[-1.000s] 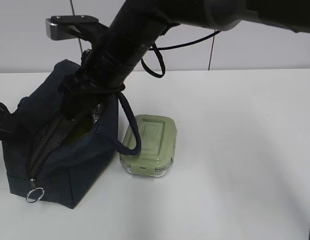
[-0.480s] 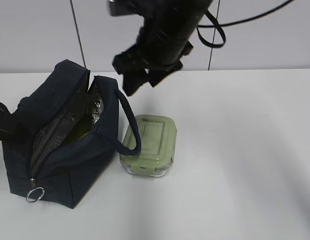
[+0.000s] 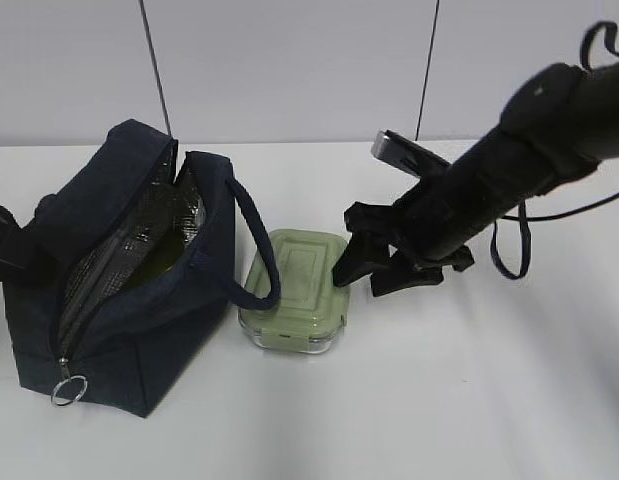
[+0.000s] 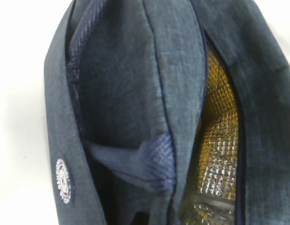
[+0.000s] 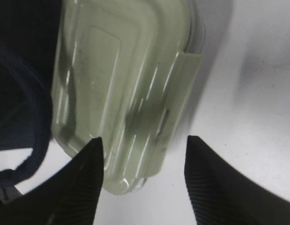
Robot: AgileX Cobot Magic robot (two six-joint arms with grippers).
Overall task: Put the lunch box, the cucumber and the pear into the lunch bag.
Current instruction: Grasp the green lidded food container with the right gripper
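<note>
White table [image 3: 469,400] bears the lunch box [image 3: 296,290]; right end effector [image 3: 367,272] hovers spread beside it, holding nothing.

Black arm [image 3: 509,180] — looped cable, ribbed pincer [image 3: 374,270]

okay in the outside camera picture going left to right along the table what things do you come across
metal ring pull → lunch bag → padded loop handle → lunch box → right end effector → right arm
</note>
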